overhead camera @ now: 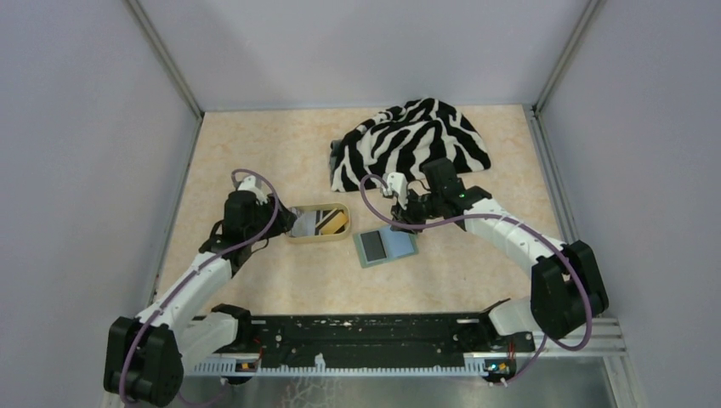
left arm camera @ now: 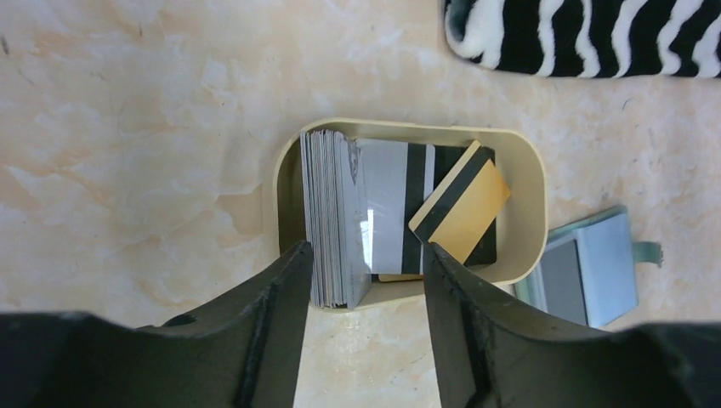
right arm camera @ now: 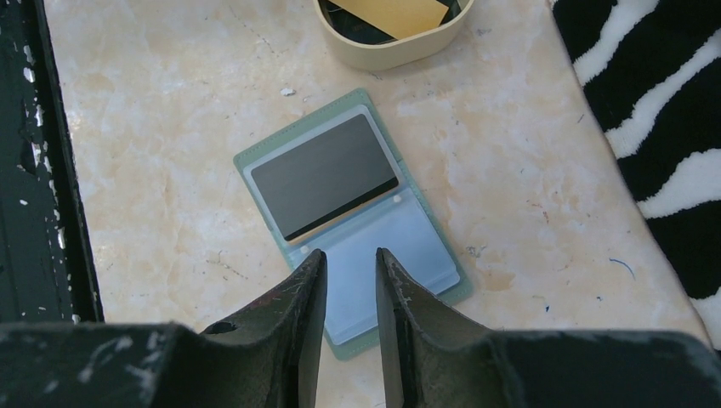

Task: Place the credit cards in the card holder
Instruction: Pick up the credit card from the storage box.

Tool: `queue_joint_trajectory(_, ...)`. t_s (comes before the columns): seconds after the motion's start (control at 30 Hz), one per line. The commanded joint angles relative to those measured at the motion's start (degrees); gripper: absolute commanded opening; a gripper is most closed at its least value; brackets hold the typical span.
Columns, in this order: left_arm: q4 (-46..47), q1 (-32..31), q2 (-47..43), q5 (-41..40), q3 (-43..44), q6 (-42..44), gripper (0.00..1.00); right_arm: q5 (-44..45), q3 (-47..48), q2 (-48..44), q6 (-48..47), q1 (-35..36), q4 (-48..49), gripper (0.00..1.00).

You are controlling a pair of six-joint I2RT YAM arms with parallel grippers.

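- Left wrist view, nearest first: my left fingers [left arm camera: 276, 306] are spread with nothing between them, hanging above the near end of the tan tray [left arm camera: 531, 195].
- Just past them, inside that tray, are the credit cards [left arm camera: 332, 217]. A thick pack stands on edge against the left wall and a pale striped card [left arm camera: 387, 204] lies flat beside it. A yellow-orange card [left arm camera: 468, 217] lies askew on top.
- Handling, as I judge it: each card is light, stiff and slick, so one lying flat offers no edge to pinch. The yellow-orange card looks the easier take (its corners overhang the cards below), gripped by a free edge with one finger on each face. Going for the pack, I'd likely lift several at once.
- Right wrist view: my right fingers [right arm camera: 293, 314] are parted only a little and empty, hovering over the near half of the card holder [right arm camera: 374, 246].
- The holder lies open and flat on the table [right arm camera: 170, 170], pale inside up, near the tray but not touching it. Its near pocket looks empty; the far one has a dark card [right arm camera: 325, 176] in it.
- It seems soft and light and might skate when a card is pushed in, so I'd steady its near half.
- Farthest back, a zebra-striped cloth [overhead camera: 408, 140] sits heaped, apart from both.
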Motion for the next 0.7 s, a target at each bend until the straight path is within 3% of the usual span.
queue_joint_trajectory(0.0,1.1,1.7,4.1,4.0,2.5,3.5,0.55,-1.1,1.9,0.5,-1.2,-0.5,0.1,0.28)
queue_joint_trajectory(0.2,2.3,2.0,8.9,2.3,3.7,4.3,0.55,-0.9,1.9,1.0,-1.6,-0.6,0.0,0.28)
queue_joint_trajectory(0.67,3.9,3.6,16.3,9.6,5.3,3.7,0.51,-1.3,2.4,1.5,-2.2,-0.6,-1.1,0.28)
